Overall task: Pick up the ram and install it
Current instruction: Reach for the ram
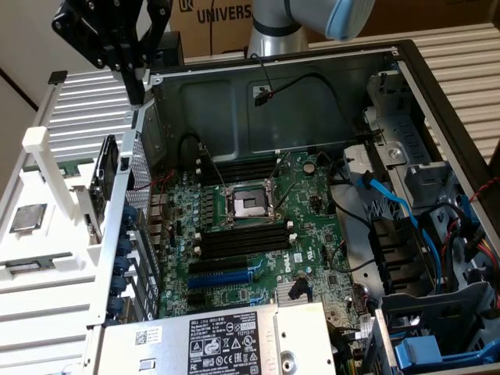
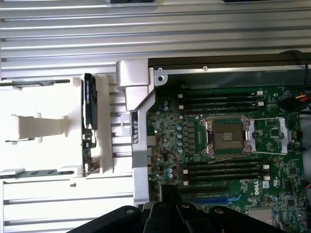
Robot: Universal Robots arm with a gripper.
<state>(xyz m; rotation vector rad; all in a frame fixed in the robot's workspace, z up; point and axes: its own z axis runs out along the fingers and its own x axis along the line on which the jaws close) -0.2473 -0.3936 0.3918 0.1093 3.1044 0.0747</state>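
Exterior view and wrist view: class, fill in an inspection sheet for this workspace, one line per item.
Surface: slatted table carrying an open PC case and a white rack.
Job's things: ram appears to lie edge-on in a rack slot, not picked up; the board's black slots look empty.
Clutter: processor chip and an upright card on the rack.
Grippers: gripper shut, holding nothing, raised over the case wall beside the rack.
Cables: blue cables and a black cable inside the case.
Surroundings: cardboard box behind the arm.
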